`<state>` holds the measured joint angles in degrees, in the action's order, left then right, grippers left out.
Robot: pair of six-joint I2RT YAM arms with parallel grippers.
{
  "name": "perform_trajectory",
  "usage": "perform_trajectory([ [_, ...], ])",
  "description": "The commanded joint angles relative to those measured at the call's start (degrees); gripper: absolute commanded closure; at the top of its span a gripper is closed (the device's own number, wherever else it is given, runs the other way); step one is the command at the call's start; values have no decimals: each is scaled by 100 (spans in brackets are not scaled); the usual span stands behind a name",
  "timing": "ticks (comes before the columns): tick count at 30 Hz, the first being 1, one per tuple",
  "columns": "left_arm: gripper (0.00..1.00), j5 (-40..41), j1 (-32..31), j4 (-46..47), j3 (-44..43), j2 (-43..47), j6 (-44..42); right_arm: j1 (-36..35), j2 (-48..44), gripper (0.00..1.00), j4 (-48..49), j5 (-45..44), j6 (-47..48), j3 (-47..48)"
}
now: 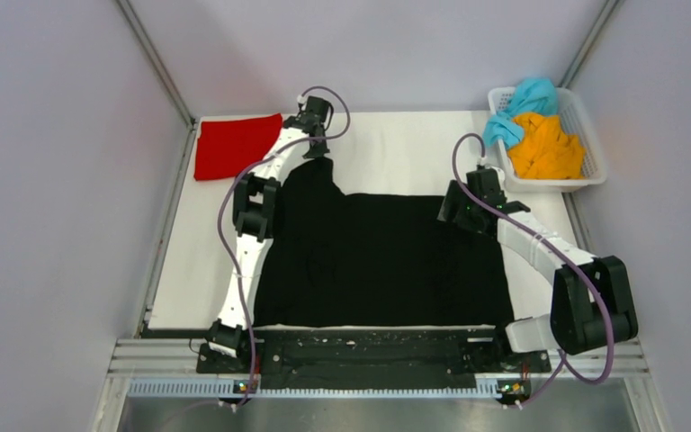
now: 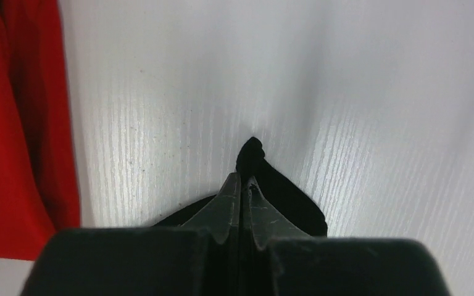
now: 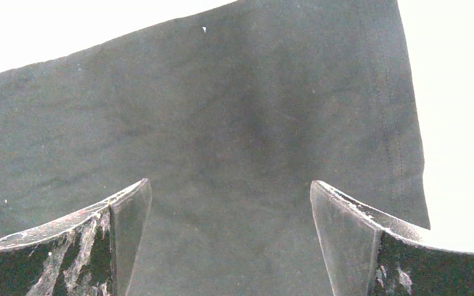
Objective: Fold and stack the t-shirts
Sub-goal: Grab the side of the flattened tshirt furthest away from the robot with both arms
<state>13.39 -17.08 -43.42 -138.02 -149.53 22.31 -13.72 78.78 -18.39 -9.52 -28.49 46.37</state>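
The black t-shirt (image 1: 378,261) lies spread over the middle of the white table (image 1: 396,148). My left gripper (image 1: 315,151) is at the shirt's far left corner. In the left wrist view it (image 2: 245,179) is shut on a pinch of black cloth (image 2: 284,197) that pokes out past the fingertips. My right gripper (image 1: 463,209) hovers over the far right corner of the shirt. Its jaws (image 3: 230,188) stand wide open above the black cloth (image 3: 222,111), with nothing between them. A folded red t-shirt (image 1: 234,144) lies at the far left, also showing beside the left gripper (image 2: 18,123).
A white mesh basket (image 1: 591,153) at the far right holds a teal t-shirt (image 1: 526,99) and an orange t-shirt (image 1: 544,148). Grey walls close in the table on three sides. The arms' bases sit on the metal rail (image 1: 369,360) at the near edge.
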Motion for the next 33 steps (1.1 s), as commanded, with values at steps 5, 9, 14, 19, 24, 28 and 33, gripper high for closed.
perform_trajectory([
  [5, 100, 304, -58, -651, 414, 82, -103, 66, -250, 1, -80, -502, 138, 182],
  [9, 100, 486, -58, 421, 1744, 1266, -187, 176, 282, 1, -465, -934, 56, 873],
  [14, 100, 335, -63, 1049, 2445, 2189, -348, 252, 1282, 1, -615, -1391, 85, 1855],
  [19, 100, 260, -64, 938, 2567, 2507, -521, 268, 2525, 1, -827, -2207, 217, 2802],
  [24, 100, 99, -63, 1087, 3112, 2994, -578, 290, 3426, 3, -943, -2337, 246, 3506],
  [28, 100, -150, -72, 1091, 3529, 3369, -651, 338, 3866, 7, -1276, -2490, 165, 3909],
  [33, 100, -293, -76, 1329, 4150, 3879, -648, 362, 3687, 13, -1402, -2547, -116, 3573],
])
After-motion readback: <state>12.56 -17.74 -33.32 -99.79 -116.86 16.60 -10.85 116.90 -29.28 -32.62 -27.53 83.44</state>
